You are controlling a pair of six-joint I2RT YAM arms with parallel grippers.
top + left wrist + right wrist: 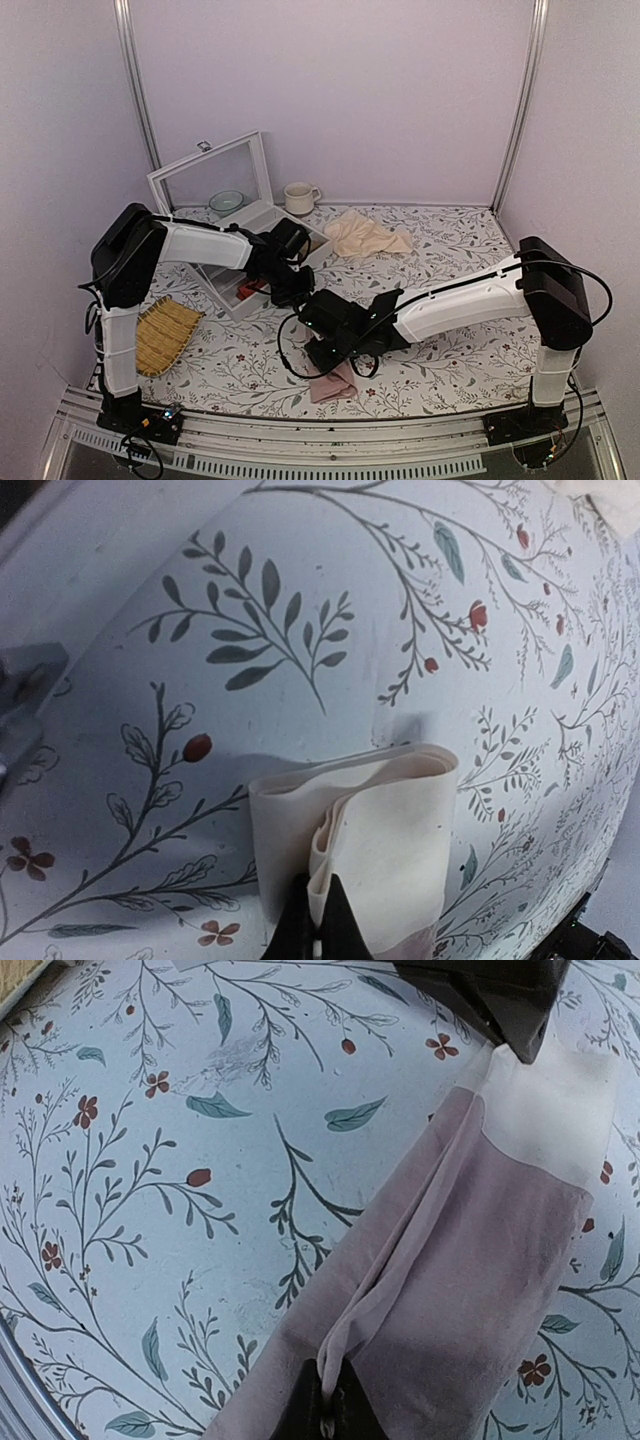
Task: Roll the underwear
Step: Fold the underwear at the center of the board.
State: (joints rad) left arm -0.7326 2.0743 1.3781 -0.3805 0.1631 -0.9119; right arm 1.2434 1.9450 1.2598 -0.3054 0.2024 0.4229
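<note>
The underwear (332, 384) lies on the floral counter (450, 360) close to the middle of its near edge, drawn out as a long strip between the two arms, with most of it hidden under them in the overhead view. The left tool (318, 935) is pressed together on the cream waistband (380, 830), which is folded over itself in several loose layers at the fingertips. The right tool (325, 1415) pinches a raised ridge of the dusty-pink fabric near the middle of the strip. No tight roll shows: the waistband reads as a soft fold rather than a wound cylinder, so the task looks to be at an early stage. The main risk is a lost grip. Both pinches take only a thin edge of slippery cloth, and if the arms pull apart or turn unevenly the fabric could slide free and the layers would spring open. Working this near the edge, a dropped end might also hang over it.
</note>
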